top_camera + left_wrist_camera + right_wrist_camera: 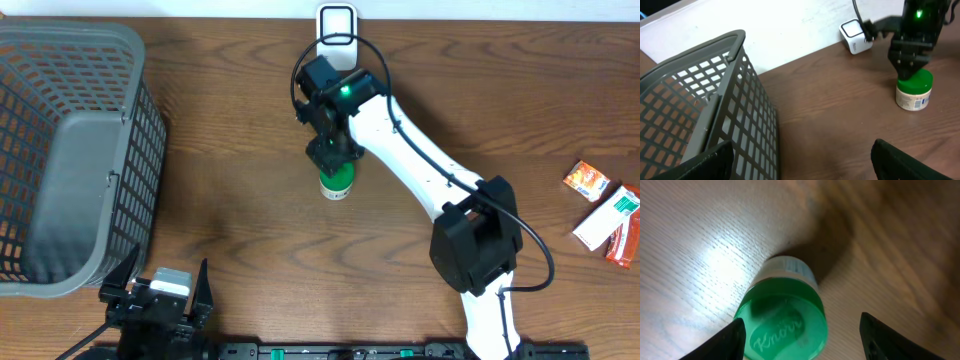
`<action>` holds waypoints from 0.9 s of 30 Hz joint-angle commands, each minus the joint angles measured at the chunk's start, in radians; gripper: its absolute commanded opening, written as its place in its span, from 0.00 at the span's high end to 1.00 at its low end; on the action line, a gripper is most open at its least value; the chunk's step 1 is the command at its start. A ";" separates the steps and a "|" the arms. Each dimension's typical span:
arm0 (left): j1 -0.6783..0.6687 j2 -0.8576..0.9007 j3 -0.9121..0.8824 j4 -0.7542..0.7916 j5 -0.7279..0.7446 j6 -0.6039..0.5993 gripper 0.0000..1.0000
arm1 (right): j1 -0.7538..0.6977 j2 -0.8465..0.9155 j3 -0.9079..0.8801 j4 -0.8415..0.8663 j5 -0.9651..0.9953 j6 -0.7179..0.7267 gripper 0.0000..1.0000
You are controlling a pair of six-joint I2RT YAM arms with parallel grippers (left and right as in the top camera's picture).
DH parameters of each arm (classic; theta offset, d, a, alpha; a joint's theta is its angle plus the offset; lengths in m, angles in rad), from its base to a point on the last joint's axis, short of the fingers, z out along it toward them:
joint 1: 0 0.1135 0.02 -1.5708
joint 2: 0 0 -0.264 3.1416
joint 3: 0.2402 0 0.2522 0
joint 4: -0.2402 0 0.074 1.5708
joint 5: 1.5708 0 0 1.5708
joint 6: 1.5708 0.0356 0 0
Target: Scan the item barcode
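A round green-lidded jar [336, 181] stands near the tabletop's [230, 150] middle, bare wood around. The right gripper [333, 158] straddles it, parted; left gripper [165, 285] gapes empty.

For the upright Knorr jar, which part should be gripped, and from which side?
Grip the round green lid of the Knorr jar across its width, coming straight down: it stands upright on the table, clear all round. The right gripper hangs above, jaws open astride the lid.

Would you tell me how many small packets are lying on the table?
3, all by the right edge: an orange packet, a white packet below it, and a red packet beside that, cut off by the frame; more may lie beyond.
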 commanded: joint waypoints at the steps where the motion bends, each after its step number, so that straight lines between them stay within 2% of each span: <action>1: -0.002 -0.006 0.004 -0.003 -0.005 -0.005 0.13 | 0.018 -0.025 -0.072 0.040 0.013 -0.014 0.30; 2: -0.002 -0.006 0.004 -0.003 -0.005 -0.005 0.13 | 0.018 -0.025 -0.074 0.045 0.013 0.002 0.26; 6: -0.002 -0.006 0.004 -0.003 -0.005 -0.005 0.13 | 0.017 -0.028 -0.051 0.055 0.014 0.093 0.01; 9: -0.002 -0.006 0.004 -0.003 -0.005 -0.005 0.13 | 0.016 -0.029 0.006 0.016 0.032 0.258 0.01; 12: -0.002 -0.006 0.004 -0.003 -0.005 -0.005 0.13 | 0.010 -0.029 0.065 -0.072 0.006 0.514 0.01; 19: -0.002 -0.006 0.004 -0.002 -0.005 -0.005 0.13 | 0.003 -0.028 0.075 -0.135 -0.107 0.832 0.01; 22: -0.002 -0.006 0.004 -0.002 -0.005 -0.005 0.13 | 0.006 -0.022 0.058 -0.112 -0.103 0.912 0.01; 27: -0.002 -0.006 0.004 -0.003 -0.005 -0.005 0.13 | 0.002 0.025 0.049 -0.088 -0.088 0.945 0.01</action>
